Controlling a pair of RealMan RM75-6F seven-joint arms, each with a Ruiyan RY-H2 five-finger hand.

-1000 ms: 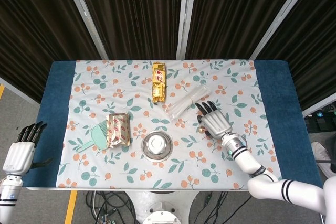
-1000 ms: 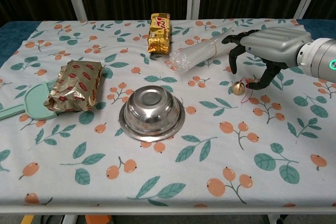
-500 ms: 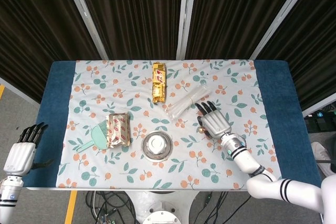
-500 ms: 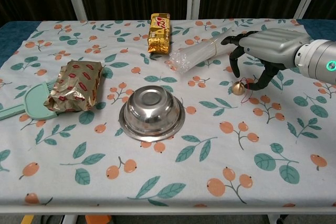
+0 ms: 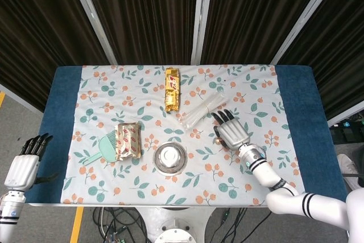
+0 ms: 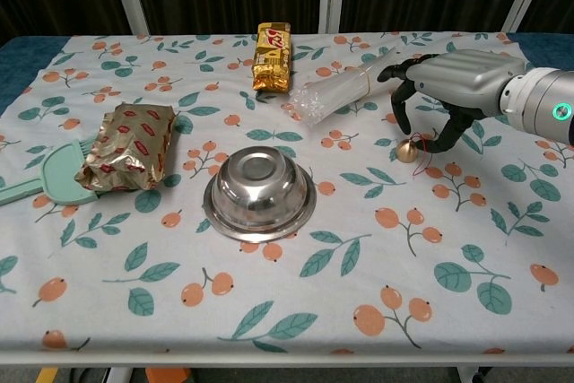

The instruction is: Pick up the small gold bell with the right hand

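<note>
Small gold bell point(image 6: 408, 149) sits on floral cloth, right of centre in chest view. Right hand point(image 6: 448, 87) arched over it, fingers apart, curling down either side, nothing gripped. Advice: lower slightly, pinch bell body, avoid nudging. Left hand point(image 5: 24, 165) idle at lower left, fingers extended.

The small gold bell point(image 6: 407, 149) sits on the floral cloth, seemingly upright, beneath curled fingers.
</note>
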